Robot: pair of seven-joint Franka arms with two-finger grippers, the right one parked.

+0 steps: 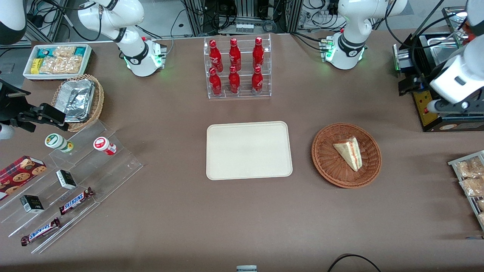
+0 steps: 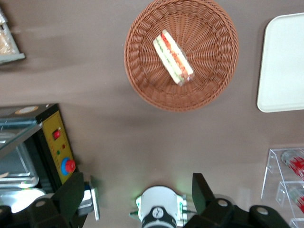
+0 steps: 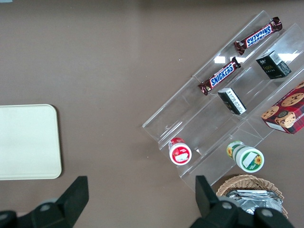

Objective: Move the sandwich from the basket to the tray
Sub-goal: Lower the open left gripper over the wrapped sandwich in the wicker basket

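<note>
The sandwich (image 1: pixel 349 153), a pale bread wedge with red, orange and green filling, lies in the round reddish-brown basket (image 1: pixel 332 177). The basket stands beside the cream tray (image 1: pixel 248 150), toward the working arm's end of the table. The tray holds nothing. My left gripper (image 1: pixel 450 108) hangs high above the table at the working arm's end, farther from the front camera than the basket and well apart from it. In the left wrist view the gripper (image 2: pixel 138 197) is open and holds nothing, with the sandwich (image 2: pixel 173 57), basket (image 2: pixel 142 80) and tray (image 2: pixel 285 61) in sight.
A black machine with a yellow panel (image 1: pixel 423 102) stands under the gripper. A clear rack of red bottles (image 1: pixel 237 68) stands farther from the front camera than the tray. A rack of snack packets (image 1: pixel 470 177) is at the working arm's end. A clear stepped shelf (image 1: pixel 68 177) is at the parked arm's end.
</note>
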